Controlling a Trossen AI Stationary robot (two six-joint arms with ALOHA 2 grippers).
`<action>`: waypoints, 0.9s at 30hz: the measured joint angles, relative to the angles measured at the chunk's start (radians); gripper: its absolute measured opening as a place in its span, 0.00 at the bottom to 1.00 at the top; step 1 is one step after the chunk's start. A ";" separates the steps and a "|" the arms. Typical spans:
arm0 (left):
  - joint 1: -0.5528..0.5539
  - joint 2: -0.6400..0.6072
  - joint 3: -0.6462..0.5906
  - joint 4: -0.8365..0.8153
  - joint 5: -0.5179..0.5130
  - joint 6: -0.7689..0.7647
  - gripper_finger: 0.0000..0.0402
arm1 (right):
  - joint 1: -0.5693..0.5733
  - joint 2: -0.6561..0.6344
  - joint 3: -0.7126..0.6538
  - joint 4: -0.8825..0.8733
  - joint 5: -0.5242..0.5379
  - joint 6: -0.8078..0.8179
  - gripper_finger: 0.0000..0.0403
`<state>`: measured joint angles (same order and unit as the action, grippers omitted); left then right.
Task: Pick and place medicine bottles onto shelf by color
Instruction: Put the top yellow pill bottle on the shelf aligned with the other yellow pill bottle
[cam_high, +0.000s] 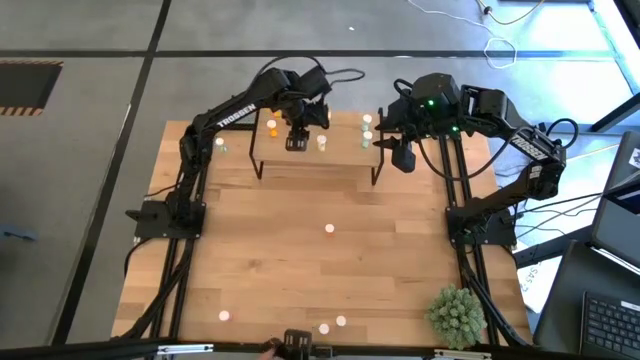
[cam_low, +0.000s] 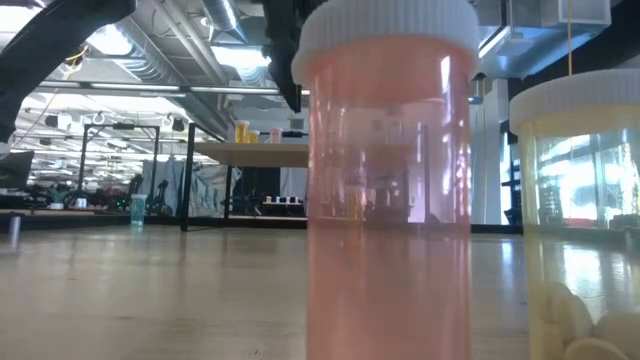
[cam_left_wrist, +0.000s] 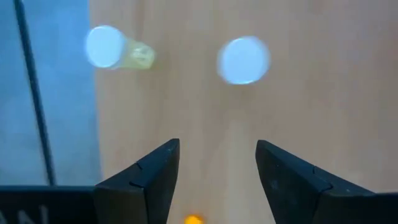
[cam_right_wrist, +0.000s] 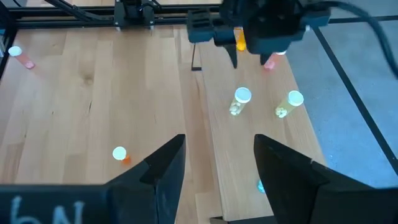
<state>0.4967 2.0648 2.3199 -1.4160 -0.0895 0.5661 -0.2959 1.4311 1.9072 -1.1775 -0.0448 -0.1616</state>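
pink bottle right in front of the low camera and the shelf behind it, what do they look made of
The pink bottle looks like translucent glossy plastic: the room shows through it; its ribbed white cap seems opaque plastic. The shelf looks like pale matte wood on thin black legs, probably metal.

Capped bottles (cam_high: 322, 141) upright, seemingly, on shelf (cam_high: 340, 160)

Two matte-black jointed arms make up the robot. The left arm (cam_high: 225, 118) bears white "TROSSEN" lettering along one link; the right arm (cam_high: 520, 140) carries similar white lettering, too small to read. A green light glows on the right arm's wrist housing (cam_high: 432, 102). Black cables loop from both arms. Each gripper ends in two dark, wedge-shaped fingers (cam_left_wrist: 146, 180), their surfaces apparently smooth plastic.
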 joint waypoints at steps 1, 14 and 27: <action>-0.005 -0.007 0.000 -0.015 0.015 -0.013 0.51 | 0.000 0.000 0.000 0.000 0.000 0.000 0.48; -0.084 -0.012 -0.059 -0.016 0.055 -0.067 0.51 | 0.000 0.000 0.000 0.003 0.000 0.000 0.48; -0.105 -0.012 -0.092 0.033 0.107 -0.067 0.29 | 0.000 0.000 0.000 0.004 0.000 0.000 0.48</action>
<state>0.3919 2.0525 2.2284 -1.3827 0.0177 0.4992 -0.2961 1.4311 1.9069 -1.1736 -0.0448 -0.1616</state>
